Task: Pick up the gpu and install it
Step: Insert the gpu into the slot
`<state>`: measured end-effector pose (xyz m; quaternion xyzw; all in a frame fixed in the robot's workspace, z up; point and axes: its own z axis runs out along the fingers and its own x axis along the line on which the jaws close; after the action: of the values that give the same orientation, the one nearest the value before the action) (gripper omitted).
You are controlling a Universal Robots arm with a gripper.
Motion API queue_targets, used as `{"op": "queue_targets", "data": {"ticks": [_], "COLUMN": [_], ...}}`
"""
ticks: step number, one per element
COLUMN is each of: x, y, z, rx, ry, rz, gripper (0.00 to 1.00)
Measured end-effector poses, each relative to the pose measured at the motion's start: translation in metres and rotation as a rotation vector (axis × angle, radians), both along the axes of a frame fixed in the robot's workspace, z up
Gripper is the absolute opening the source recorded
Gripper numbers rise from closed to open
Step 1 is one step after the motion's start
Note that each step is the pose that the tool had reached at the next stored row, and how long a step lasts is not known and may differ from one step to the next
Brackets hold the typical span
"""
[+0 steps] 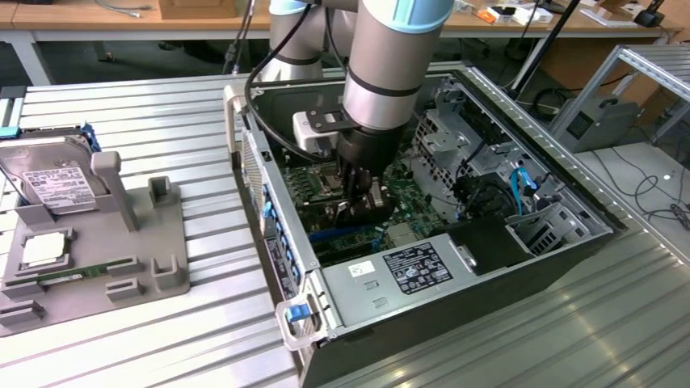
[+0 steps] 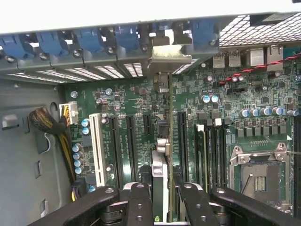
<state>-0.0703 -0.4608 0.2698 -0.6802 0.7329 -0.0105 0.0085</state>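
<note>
Pincer (image 2: 160, 197) clenched on the gpu (image 2: 162, 155), card held edge-on above the motherboard (image 2: 136, 101) slots, its bracket (image 2: 168, 54) up against the case (image 1: 283, 242) rear wall. Judged light, stiff, fragile: grip the board's top edge, not components.

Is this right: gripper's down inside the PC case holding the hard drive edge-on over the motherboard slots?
Not the hard drive. The gripper holds the gpu edge-on over the motherboard slots, per the wrist view. The hard drive sits on the grey holder outside the case.
</note>
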Motion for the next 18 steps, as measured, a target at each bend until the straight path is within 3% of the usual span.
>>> {"op": "queue_targets", "data": {"ticks": [18], "x": [-0.0059], "y": [0.0015], "z": [-0.0012], "rx": [0.0002], "ry": [-0.0001], "rz": [0.000], "gripper": [0.27]}}
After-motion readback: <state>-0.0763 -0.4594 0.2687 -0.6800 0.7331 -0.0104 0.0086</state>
